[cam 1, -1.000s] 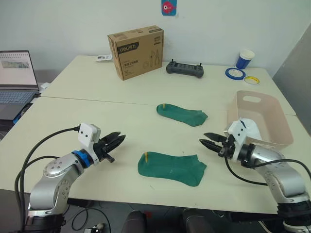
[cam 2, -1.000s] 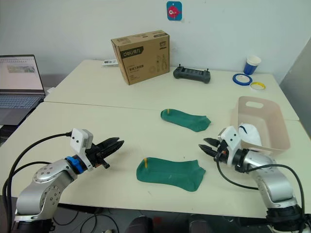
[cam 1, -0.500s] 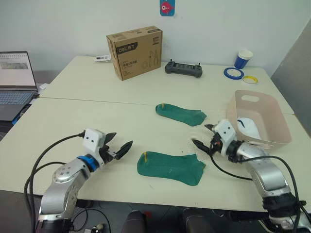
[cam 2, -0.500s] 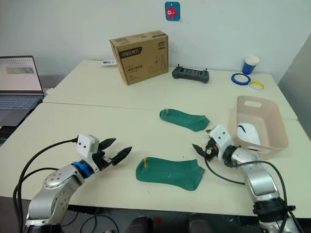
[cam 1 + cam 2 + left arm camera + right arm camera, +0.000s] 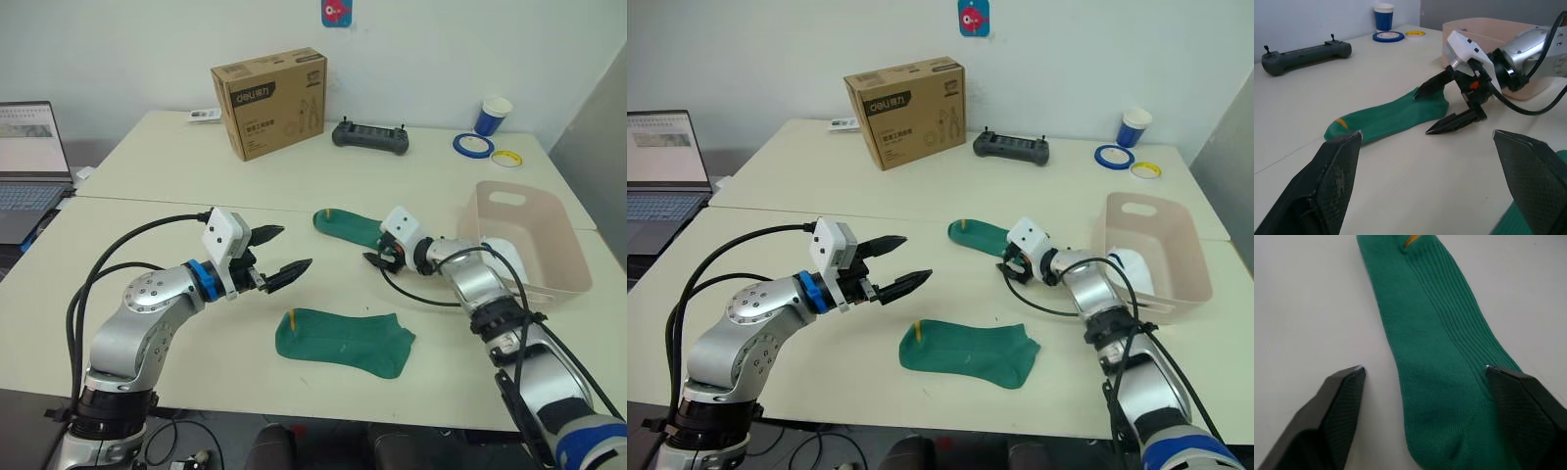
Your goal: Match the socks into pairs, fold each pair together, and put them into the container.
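Head views. Two dark green socks lie flat on the surface: the far sock [image 5: 355,227] and the near sock [image 5: 344,342], well apart, not yet paired. The right gripper [image 5: 377,258], fingers spread, sits at the far sock's heel end, apparently placed to pick it up and carry it to its mate. The left gripper [image 5: 281,253], fingers also spread and empty, hovers above bare surface beyond the near sock's toe. The container [image 5: 557,242] stands at the robot's right, a white sock [image 5: 506,256] already inside.

Left wrist view. The right gripper's fingers [image 5: 1455,122] straddle the far sock's heel end.

Right wrist view. The open fingers [image 5: 1341,401] bracket the sock's ribbed fabric, consistent with a pinch about to be made.
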`<action>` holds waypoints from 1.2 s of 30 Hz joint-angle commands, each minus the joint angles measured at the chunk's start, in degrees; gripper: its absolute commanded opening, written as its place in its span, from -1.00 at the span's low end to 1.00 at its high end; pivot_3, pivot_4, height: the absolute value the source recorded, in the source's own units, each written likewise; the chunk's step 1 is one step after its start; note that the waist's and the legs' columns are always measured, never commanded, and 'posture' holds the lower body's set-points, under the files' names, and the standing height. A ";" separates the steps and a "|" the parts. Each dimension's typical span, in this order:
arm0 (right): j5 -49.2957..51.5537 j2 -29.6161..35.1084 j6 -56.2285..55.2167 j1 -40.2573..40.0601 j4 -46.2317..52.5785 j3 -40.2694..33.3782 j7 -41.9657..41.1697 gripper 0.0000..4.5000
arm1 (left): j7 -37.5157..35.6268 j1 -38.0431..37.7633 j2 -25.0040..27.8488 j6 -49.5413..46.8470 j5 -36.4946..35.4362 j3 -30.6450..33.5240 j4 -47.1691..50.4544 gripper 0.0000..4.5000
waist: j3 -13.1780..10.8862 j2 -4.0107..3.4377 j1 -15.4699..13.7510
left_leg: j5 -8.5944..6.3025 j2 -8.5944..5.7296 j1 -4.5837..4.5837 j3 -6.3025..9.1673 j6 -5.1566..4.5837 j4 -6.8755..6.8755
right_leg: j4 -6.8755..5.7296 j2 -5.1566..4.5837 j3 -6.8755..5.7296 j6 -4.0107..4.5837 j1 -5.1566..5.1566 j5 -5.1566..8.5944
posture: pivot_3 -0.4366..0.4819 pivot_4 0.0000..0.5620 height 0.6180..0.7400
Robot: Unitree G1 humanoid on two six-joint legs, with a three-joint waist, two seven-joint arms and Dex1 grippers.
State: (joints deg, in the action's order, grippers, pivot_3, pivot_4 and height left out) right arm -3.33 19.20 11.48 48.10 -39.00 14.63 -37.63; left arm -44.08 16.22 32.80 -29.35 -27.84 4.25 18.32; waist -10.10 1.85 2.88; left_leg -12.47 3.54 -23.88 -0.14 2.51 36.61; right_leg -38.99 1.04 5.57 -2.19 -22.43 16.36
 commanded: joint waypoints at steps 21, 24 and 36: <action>3.30 4.98 7.88 -4.55 19.13 -0.48 -19.31 -0.99 | -1.40 -5.28 5.64 -7.73 -5.87 3.96 5.85 1.00 | -0.06 -0.10 0.36 | 0.00 -0.01 -0.01 0.06 0.00 -0.09 | -0.01 0.00 -0.02 -0.07 -0.04 -0.04 | -0.05 -0.47 1.00; 5.30 7.62 13.17 -8.77 29.90 -0.29 -21.68 -0.99 | -1.52 -6.66 6.88 -10.58 -8.90 5.71 6.85 1.00 | -0.06 -0.10 0.35 | 0.00 0.00 -0.03 0.06 0.00 -0.27 | -0.01 0.00 -0.04 -0.03 -0.17 0.00 | -0.05 -0.47 1.00; 7.99 16.11 20.33 -23.99 51.97 2.39 -23.21 -0.99 | -2.41 -8.40 9.40 -11.75 -7.62 4.04 2.06 1.00 | -0.07 -0.07 0.31 | 0.02 0.00 0.05 0.00 0.02 -0.40 | -0.02 -0.01 -0.03 -0.07 -0.22 0.35 | -0.05 -0.47 1.00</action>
State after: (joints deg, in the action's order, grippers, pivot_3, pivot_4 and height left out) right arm 5.10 35.03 32.96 24.17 11.10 17.47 -61.86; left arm -46.72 6.88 42.50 -42.16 -36.44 8.86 21.21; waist -10.17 1.77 3.19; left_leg -12.45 3.53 -23.83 -0.14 2.53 36.22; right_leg -39.01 1.03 5.54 -2.26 -22.64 16.72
